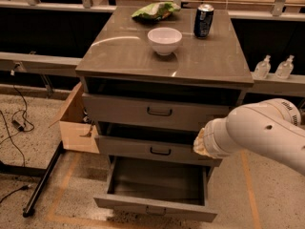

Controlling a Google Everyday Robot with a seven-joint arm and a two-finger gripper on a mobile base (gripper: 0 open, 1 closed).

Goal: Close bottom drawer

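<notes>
The grey cabinet (164, 61) has three drawers. The bottom drawer (155, 206) is pulled far out, and its wide shallow box shows bare inside behind a low front panel with a small central handle. The middle drawer (159, 150) and top drawer (159, 111) stick out only slightly, each with a black handle. My white arm comes in from the right. My gripper (202, 144) is at its tip, level with the right end of the middle drawer's front and above the bottom drawer's right side.
On the cabinet top stand a white bowl (165, 40), a dark soda can (204, 20) and a green bag (155, 11). A cardboard box (76, 123) sits left of the cabinet, beside a black stand leg (43, 180) and floor cables (14, 123). Two clear bottles (274, 67) stand at the right.
</notes>
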